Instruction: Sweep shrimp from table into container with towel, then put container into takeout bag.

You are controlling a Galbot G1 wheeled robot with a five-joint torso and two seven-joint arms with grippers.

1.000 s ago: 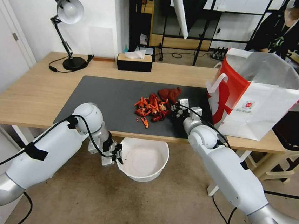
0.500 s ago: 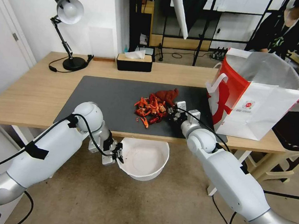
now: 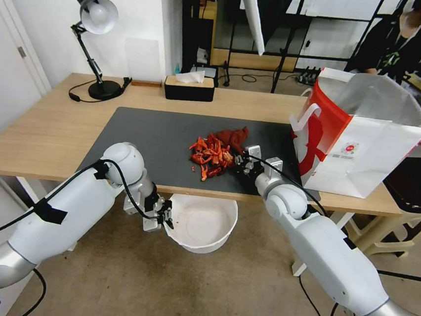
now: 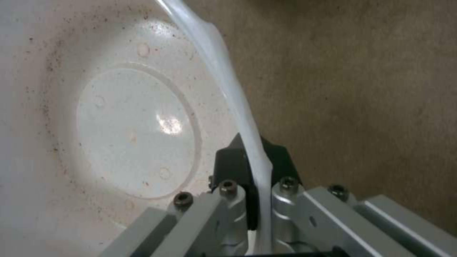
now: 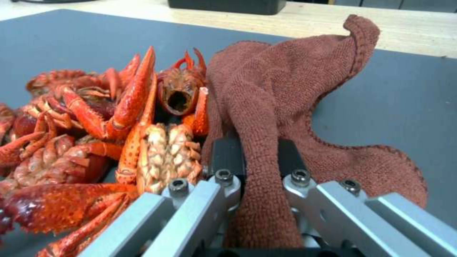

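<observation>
Head view: the desk [image 3: 35,126] carries a dark grey mat [image 3: 147,142], with a desk lamp [image 3: 95,42] and a black tissue box [image 3: 189,88] along its far edge and the takeout bag [image 3: 356,137] standing open at the mat's right end. The shrimp [image 3: 210,155] lie heaped on the mat near its front edge, the towel [image 3: 233,138] touching the heap's far right side. The right end effector [image 3: 242,162] sits on the mat just right of the heap, clamped on the towel. The left end effector [image 3: 165,218] holds the container [image 3: 204,224] by its rim below the desk's front edge, above the carpeted floor [image 3: 207,292]. Right wrist view: a fold of towel [image 5: 266,117] passes between the closed black fingers [image 5: 227,157], with the shrimp [image 5: 119,117] pressed against the cloth. Left wrist view: the thin rim of the container [image 4: 133,132] is pinched between the fingers [image 4: 233,164], and dark specks dot the bowl's inside.
</observation>
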